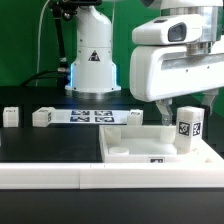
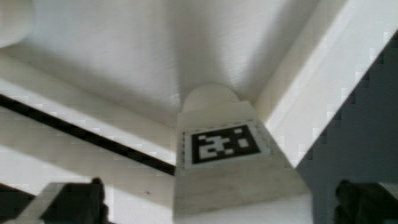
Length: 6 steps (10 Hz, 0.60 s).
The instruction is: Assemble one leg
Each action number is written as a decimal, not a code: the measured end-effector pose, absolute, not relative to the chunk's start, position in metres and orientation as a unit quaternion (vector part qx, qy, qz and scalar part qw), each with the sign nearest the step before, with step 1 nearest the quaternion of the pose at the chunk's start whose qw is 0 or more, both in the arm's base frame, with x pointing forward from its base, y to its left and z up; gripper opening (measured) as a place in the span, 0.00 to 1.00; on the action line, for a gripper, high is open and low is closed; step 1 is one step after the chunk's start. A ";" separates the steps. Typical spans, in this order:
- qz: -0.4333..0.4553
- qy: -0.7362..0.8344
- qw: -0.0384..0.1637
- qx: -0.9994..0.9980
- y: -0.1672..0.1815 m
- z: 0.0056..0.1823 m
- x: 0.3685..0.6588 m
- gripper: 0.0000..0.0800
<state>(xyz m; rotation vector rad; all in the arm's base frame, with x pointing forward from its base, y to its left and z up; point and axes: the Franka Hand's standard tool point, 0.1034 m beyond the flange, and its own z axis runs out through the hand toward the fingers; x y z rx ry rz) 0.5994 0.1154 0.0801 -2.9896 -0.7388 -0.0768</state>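
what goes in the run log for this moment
gripper: open, straddling leg, no contact | leg: upright at white tray corner | socketed: cannot tell

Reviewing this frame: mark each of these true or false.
1. A leg stands upright at the exterior view's right end of the large white piece. True.
2. The fingers are clamped on that leg. False: in the wrist view they stand on either side of it with gaps showing.
3. The marker board lies on top of the large white piece. False: it lies on the black table, apart from that piece.
4. Small white parts lie on the table toward the exterior view's left. True.
5. The leg's tag is hidden in both views. False: it shows in both.
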 end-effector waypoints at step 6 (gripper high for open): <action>-0.024 -0.215 0.033 -0.976 0.116 0.080 0.599 0.36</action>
